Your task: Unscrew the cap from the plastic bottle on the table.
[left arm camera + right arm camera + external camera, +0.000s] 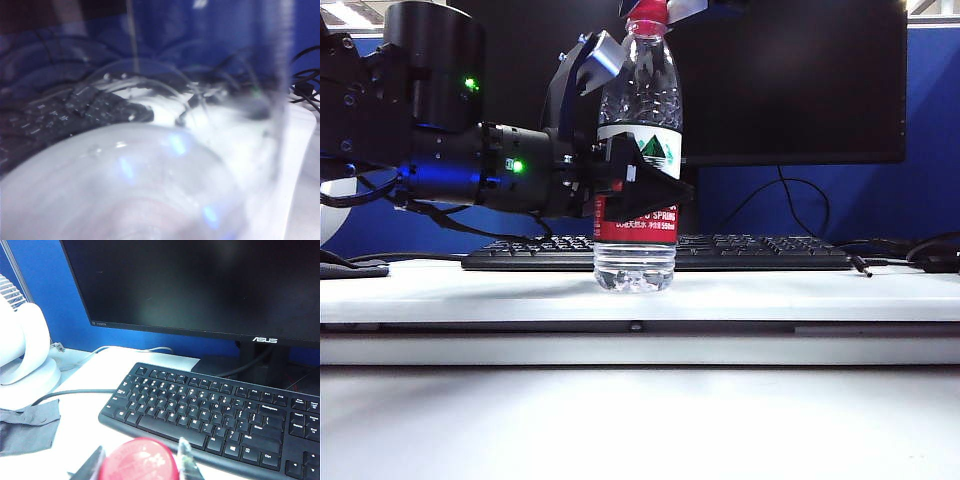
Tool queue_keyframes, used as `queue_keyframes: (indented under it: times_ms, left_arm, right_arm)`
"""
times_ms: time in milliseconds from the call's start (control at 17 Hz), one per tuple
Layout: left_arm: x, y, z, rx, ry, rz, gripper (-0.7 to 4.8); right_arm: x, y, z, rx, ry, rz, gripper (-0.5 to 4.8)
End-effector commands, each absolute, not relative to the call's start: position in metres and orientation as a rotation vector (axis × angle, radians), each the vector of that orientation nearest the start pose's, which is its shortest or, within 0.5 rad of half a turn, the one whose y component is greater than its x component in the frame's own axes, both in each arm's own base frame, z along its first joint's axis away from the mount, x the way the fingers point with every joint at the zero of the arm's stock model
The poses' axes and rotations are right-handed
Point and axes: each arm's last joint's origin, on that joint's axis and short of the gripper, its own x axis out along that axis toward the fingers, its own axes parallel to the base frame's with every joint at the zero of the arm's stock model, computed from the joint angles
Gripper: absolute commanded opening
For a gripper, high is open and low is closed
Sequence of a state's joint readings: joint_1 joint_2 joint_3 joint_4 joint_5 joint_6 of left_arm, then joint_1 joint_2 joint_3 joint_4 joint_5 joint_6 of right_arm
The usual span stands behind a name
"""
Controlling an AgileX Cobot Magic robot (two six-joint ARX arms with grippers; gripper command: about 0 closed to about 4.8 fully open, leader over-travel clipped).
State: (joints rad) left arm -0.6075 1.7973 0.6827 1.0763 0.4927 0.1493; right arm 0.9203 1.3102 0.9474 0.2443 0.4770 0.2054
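Right end effector point(137, 465): at the bottle top, seen from above in its wrist view, one finger point(186, 456) at each side of the cap point(137, 461); the fingers stand close against the ribbed sides, but whether they pinch it or merely flank it cannot be told. In the exterior view only a grey part shows at the upper edge beside the cap point(647, 17). Placement suits a twist about the bottle's axis. Left end effector point(638, 185): reaches in level from the left of the exterior view, fingers closed around the bottle point(637, 150) at the label, pinching the body; judged purpose, to stop the bottle from turning while the cap is worked. Its wrist view is filled with blurred clear plastic point(150, 175), too near to show fingers. Bottle: upright, base on the desk point(820, 295), clear, some water visible in the foot, white and red label with green mountain mark. Cap: red, on the neck, not yet off. Step judged: start of unscrewing, grip on cap being taken. Desk: white, wide. Keyboard point(760, 250): black, just behind the bottle. Monitor point(200, 285): dark, behind the keyboard. Also in the right wrist view: white fan point(22, 350) and grey cloth point(27, 427), well apart from the bottle. Risk judged: bottle slipping in the left hold if the cap is tight.
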Motion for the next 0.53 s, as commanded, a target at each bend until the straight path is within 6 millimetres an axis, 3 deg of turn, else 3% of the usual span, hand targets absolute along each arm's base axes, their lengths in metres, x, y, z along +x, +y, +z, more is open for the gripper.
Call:
queue_keyframes:
  times_ms: [59, 118, 235, 529]
  left_arm:
    - [0.267, -0.203, 0.171, 0.132, -0.093, -1.119, 2.69]
    - [0.266, -0.203, 0.171, 0.13, -0.094, -1.144, 2.69]
    - [0.266, -0.204, 0.171, 0.128, -0.096, -1.179, 2.69]
    - [0.265, -0.204, 0.171, 0.128, -0.097, -1.197, 2.69]
  right_arm:
    - [0.193, 0.224, 0.314, 0.1, 0.182, 0.498, 1.33]
    - [0.197, 0.22, 0.312, 0.091, 0.215, 0.568, 1.06]
    - [0.201, 0.214, 0.311, 0.05, 0.23, 0.63, 1.06]
    - [0.229, 0.168, 0.308, 0.069, 0.358, 0.902, 1.07]
